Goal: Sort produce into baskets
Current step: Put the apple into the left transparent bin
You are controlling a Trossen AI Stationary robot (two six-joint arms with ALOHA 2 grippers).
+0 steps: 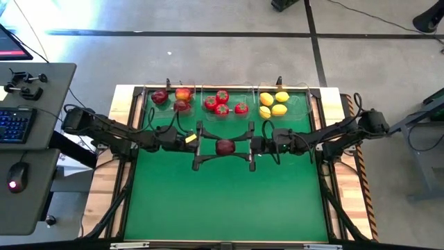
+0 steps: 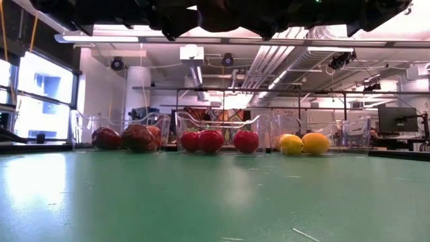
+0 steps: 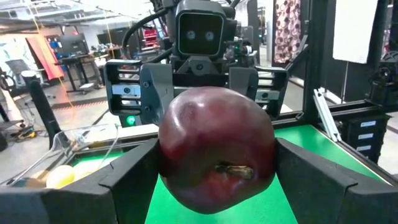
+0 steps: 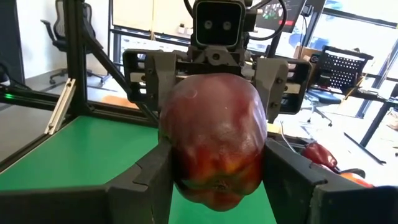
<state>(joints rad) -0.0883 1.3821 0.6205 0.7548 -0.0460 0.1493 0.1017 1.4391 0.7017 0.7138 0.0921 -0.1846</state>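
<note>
A dark red apple [image 1: 225,146] hangs in the air above the middle of the green mat [image 1: 229,201], between my two grippers, which face each other. My left gripper [image 1: 216,146] comes from the table's left and my right gripper [image 1: 234,146] from the right; both are shut on the apple. Three clear bins stand along the far edge. The left bin [image 1: 171,89] holds dark red and red-orange apples [image 1: 182,105]. The middle bin [image 1: 225,89] holds bright red green-topped fruits [image 1: 222,96]. The right bin [image 1: 284,89] holds lemons [image 1: 279,110]. My left gripper pinches the apple's left half between its two fingers [image 3: 127,177], on the apple's far and near sides [image 3: 169,155]. The fingers lie level, pointing toward the table's right. The apple is lifted clear of the mat, its stem end [image 3: 233,168] toward my left wrist. My right gripper pinches the apple's right half between its two fingers [image 4: 289,177], on the far and near sides [image 4: 179,155]. The fingers lie level, pointing toward the table's left. The apple is clear of the mat.
The mat's near half is open green surface. A desk with a keyboard [image 1: 14,125] and a mouse [image 1: 16,177] stands off the table's left side. In the low view the bins [image 2: 218,131] line the far edge.
</note>
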